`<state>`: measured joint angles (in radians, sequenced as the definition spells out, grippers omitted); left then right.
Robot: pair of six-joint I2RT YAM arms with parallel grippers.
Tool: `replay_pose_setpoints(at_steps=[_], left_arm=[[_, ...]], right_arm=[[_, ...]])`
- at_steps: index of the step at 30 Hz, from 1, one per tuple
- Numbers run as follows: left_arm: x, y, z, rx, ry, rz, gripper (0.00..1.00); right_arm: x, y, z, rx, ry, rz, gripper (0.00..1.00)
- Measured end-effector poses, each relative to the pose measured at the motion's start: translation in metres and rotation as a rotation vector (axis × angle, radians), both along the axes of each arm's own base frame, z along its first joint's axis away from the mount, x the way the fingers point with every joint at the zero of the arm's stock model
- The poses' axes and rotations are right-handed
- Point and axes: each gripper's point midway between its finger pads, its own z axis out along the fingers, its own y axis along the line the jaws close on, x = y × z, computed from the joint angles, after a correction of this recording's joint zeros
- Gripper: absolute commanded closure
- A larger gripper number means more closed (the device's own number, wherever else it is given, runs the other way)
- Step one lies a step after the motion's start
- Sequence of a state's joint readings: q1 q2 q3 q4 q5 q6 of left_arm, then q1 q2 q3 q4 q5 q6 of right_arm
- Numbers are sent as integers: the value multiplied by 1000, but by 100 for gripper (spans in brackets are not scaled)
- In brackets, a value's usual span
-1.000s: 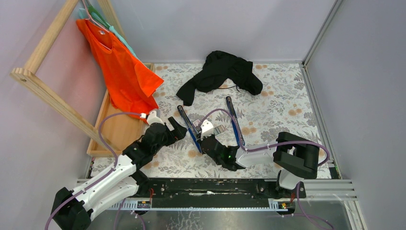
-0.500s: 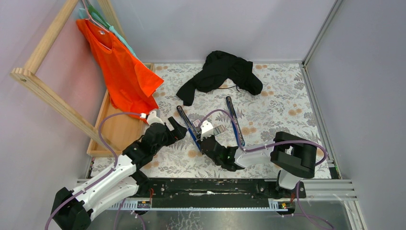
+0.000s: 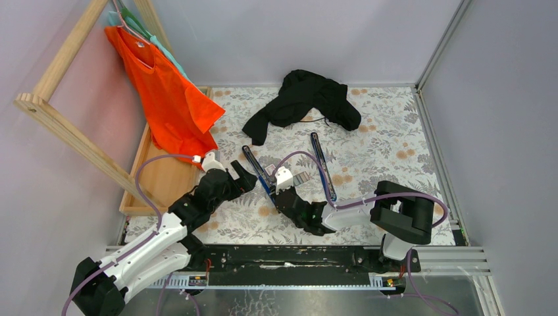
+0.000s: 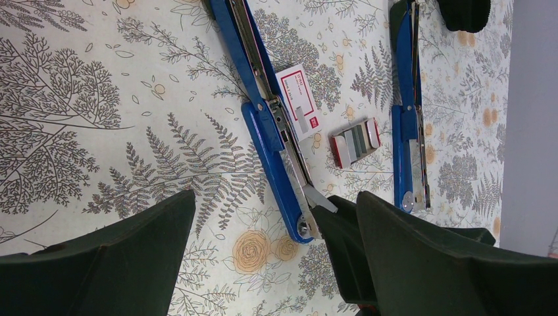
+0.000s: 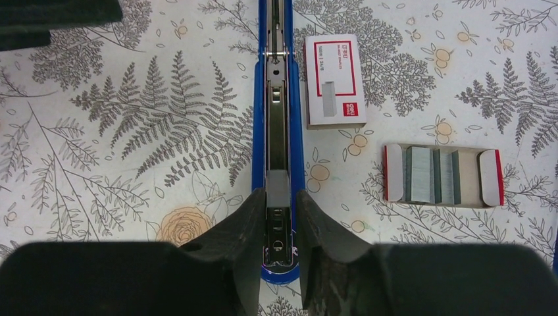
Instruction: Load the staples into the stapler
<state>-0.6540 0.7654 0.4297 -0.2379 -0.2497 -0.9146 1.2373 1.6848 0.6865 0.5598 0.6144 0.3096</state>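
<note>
Two long blue staplers lie on the tabletop. My right gripper point(image 3: 273, 192) point(image 5: 278, 197) straddles the left stapler's near end. Its jaws stand narrowly apart around a grey staple strip point(image 5: 278, 187) in the channel, with a sliver of gap on one side. The staples' white-and-red box point(image 5: 334, 79) point(image 4: 299, 108) and the tray of strips point(image 5: 444, 174) point(image 4: 355, 140) lie just right of that stapler. My left gripper point(image 3: 240, 179) point(image 4: 276, 263) hovers wide open left of that stapler's near end, holding nothing.
A black garment point(image 3: 303, 99) lies crumpled at the back of the floral tabletop. An orange shirt point(image 3: 164, 92) hangs from a wooden rack point(image 3: 72, 135) at the left, over a wooden tray point(image 3: 161, 181). Grey walls close in the back and the right side.
My right gripper has come down a little and its jaws have eased slightly apart. The left arm has not moved.
</note>
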Motion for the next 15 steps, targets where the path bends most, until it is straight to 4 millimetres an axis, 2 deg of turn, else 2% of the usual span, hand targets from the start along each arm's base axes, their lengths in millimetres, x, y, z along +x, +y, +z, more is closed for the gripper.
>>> replay_pose_setpoints(at_steps=[7, 15], left_arm=[[0, 0, 0, -1, 1, -2, 0], [1, -2, -1, -1, 5, -6, 0]], right_arm=[[-3, -7, -2, -30, 15, 5, 57], [-3, -12, 16, -77, 9, 13, 50]])
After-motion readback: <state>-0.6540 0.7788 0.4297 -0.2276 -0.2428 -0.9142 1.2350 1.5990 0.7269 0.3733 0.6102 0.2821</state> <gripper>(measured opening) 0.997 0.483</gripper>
